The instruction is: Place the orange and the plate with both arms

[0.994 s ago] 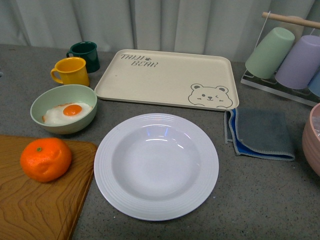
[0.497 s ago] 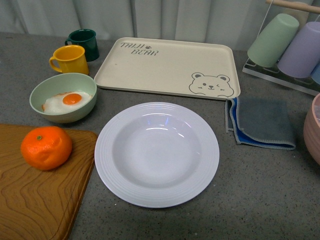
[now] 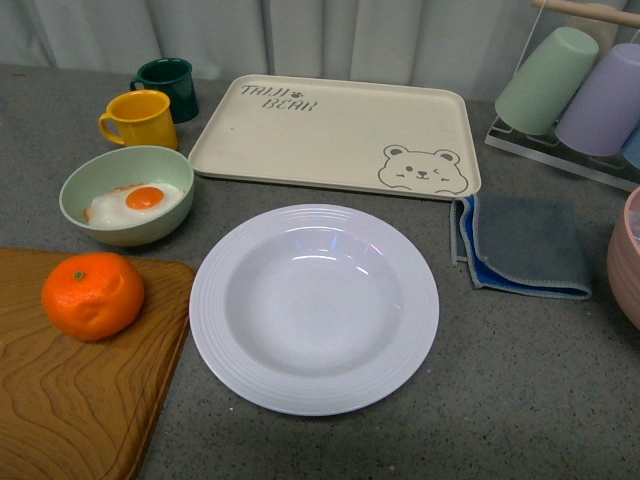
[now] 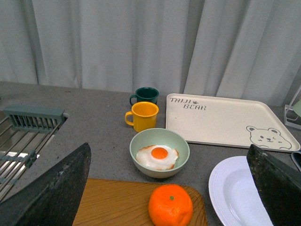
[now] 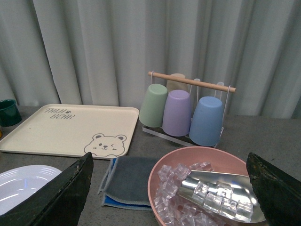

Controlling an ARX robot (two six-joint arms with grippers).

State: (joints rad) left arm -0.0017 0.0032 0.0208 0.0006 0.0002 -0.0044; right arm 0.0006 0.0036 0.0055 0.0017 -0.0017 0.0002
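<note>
Nothing on the counter has moved in the last 0.5 s; against the frame 1 s back, everything sits slightly higher in the front view, with no object displaced relative to another.

The orange, dimpled and round with a green stem dot, rests on the corner of a grained wooden board, well apart from either arm. Just beside the board lies the plate, glossy white, round, with a finely ribbed rim and a shallow, bare centre. Behind the board stands a pale green bowl holding a fried egg; further back are a yellow mug and a dark green mug. A matte beige rectangular tray printed with a bear lies behind the plate, and a folded grey-and-blue cloth lies beside it.

The left gripper hangs above the board's end with its 2 dark fingers spread wide, holding nothing. The right gripper, fingers equally far apart and bare, hangs over a pink bowl of ice cubes with a metal scoop.
</note>
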